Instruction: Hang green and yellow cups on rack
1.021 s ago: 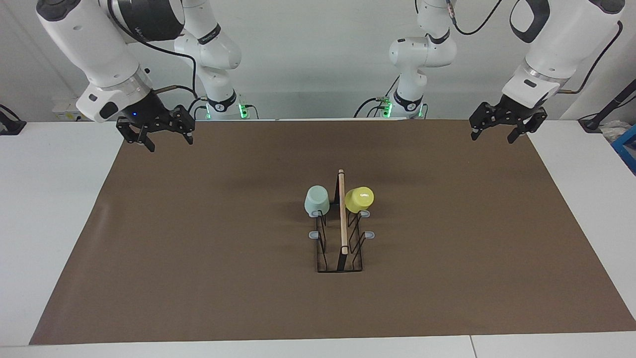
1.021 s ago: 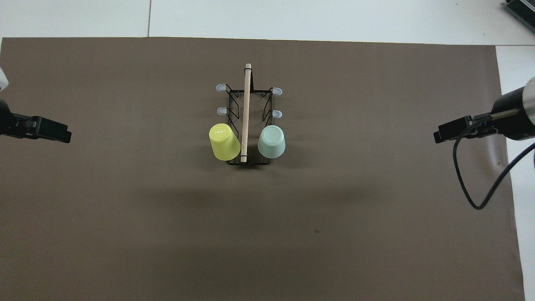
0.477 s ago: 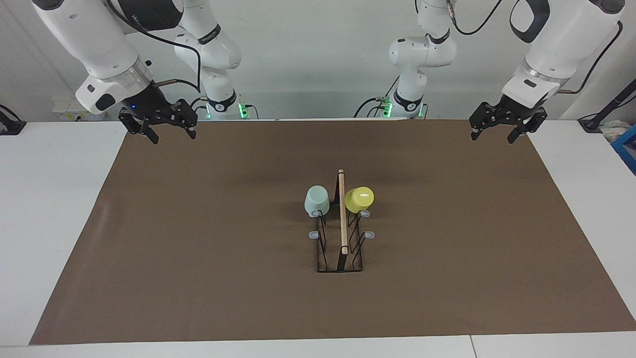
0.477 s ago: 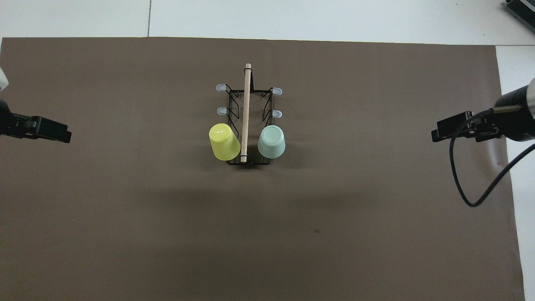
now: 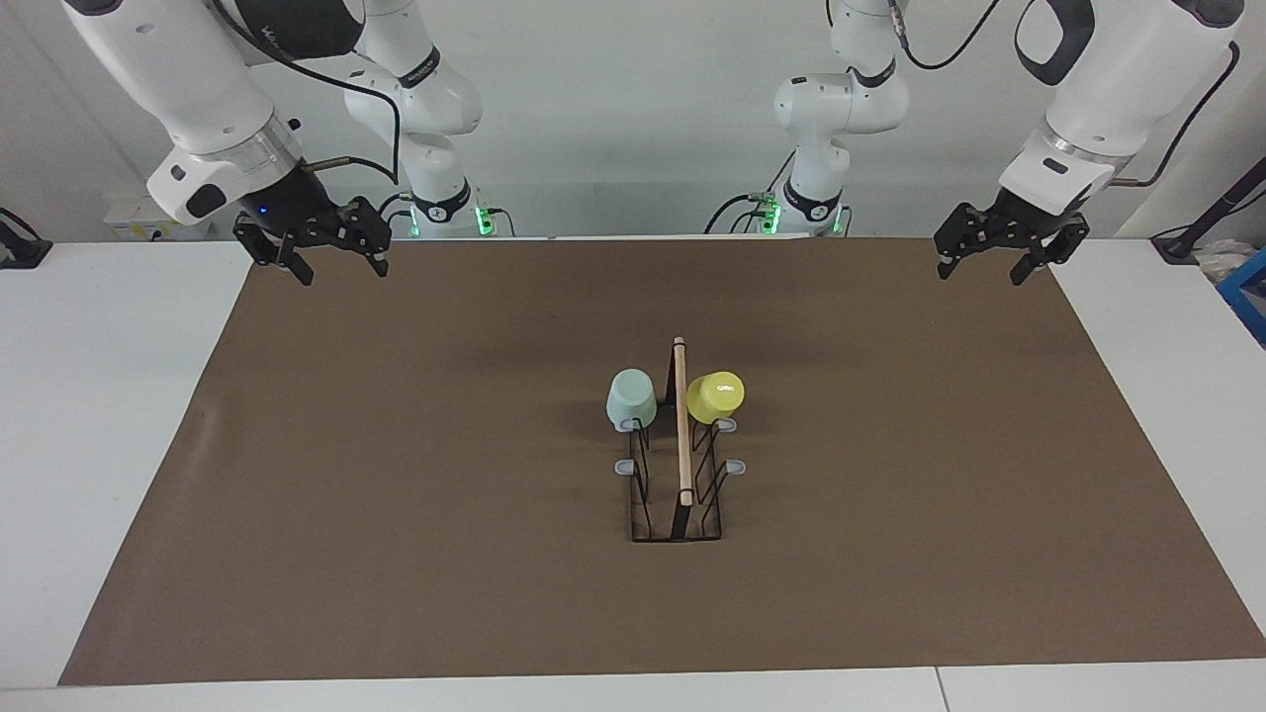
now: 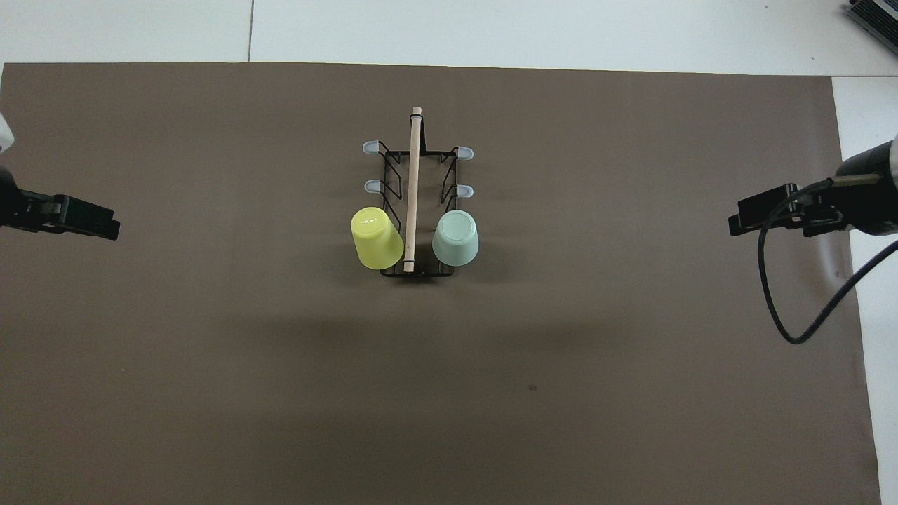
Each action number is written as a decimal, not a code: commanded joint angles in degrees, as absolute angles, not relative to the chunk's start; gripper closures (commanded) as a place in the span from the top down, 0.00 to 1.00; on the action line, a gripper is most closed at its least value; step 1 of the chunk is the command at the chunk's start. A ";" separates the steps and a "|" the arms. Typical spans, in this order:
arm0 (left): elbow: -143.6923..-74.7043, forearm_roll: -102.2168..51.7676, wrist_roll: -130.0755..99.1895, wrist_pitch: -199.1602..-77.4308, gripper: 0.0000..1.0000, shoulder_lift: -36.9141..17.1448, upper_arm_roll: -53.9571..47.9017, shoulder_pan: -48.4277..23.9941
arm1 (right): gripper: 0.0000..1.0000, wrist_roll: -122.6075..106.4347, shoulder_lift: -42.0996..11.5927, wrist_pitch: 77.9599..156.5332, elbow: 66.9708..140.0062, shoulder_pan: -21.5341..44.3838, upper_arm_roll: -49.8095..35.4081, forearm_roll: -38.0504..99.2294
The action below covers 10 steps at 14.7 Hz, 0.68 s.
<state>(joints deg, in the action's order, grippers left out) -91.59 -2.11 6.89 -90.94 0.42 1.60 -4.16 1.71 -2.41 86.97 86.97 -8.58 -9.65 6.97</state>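
Observation:
The black wire rack (image 5: 681, 475) with its wooden top rod (image 6: 413, 182) stands mid-mat. The mint green cup (image 5: 630, 398) (image 6: 456, 238) and the yellow cup (image 5: 715, 396) (image 6: 377, 238) sit upside down on the pair of prongs nearest the robots, one on each side of the rod. The other grey-capped prongs (image 6: 371, 148) are bare. My right gripper (image 5: 341, 272) (image 6: 751, 219) is open and empty, raised over the mat's edge at the right arm's end. My left gripper (image 5: 979, 274) (image 6: 91, 219) is open and empty, raised over the mat's edge at the left arm's end.
A brown mat (image 5: 396, 494) covers most of the white table (image 5: 99, 396). A black cable (image 6: 779, 301) loops down from the right wrist. A blue box (image 5: 1248, 287) lies off the mat at the left arm's end.
The right gripper has drawn up and slightly away from the robots and a little outward. The left gripper, cups and rack have not moved.

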 commanded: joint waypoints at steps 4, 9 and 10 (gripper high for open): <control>-92.46 -2.64 7.21 -90.62 1.00 1.23 2.46 -4.92 | 1.00 2.02 -2.55 86.84 86.57 -5.98 -8.70 6.86; -92.20 -2.55 7.12 -90.96 1.00 1.14 2.46 -4.92 | 1.00 2.02 -2.20 86.92 86.92 -5.10 -7.91 6.85; -92.20 -2.46 7.29 -90.71 1.00 1.14 2.46 -4.83 | 1.00 2.02 -2.20 86.92 87.01 -5.01 -7.82 6.86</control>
<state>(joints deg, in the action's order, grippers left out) -91.59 -2.11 6.89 -90.94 0.42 1.60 -4.16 1.71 -2.41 86.97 86.96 -5.58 -8.50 6.92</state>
